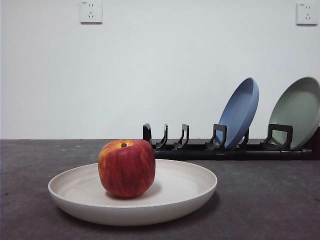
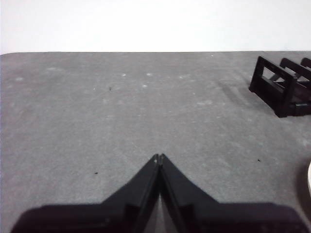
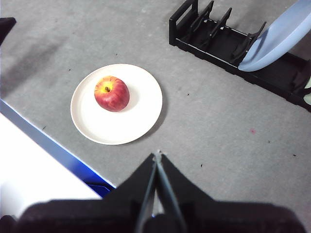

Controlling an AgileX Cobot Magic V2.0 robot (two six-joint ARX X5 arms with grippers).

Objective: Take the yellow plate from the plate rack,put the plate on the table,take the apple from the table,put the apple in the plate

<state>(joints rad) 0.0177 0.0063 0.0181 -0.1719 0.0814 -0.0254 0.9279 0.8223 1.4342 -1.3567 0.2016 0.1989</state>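
We see the apple [image 1: 126,167] sitting stem up in the yellow plate [image 1: 187,192], a little left of its centre, and the plate lies flat on the table [image 1: 270,200] at the near side. Behind it to the right stands the plate rack [image 1: 215,147], its left slots bare, with a blue plate [image 1: 239,113] and a green plate [image 1: 296,111] leaning in the right slots. Our right gripper [image 3: 158,158] hangs high above the table, near the plate but apart from it, jaws pressed together on nothing. Our left gripper [image 2: 159,159] is over bare table away from the rack, jaws likewise closed and empty
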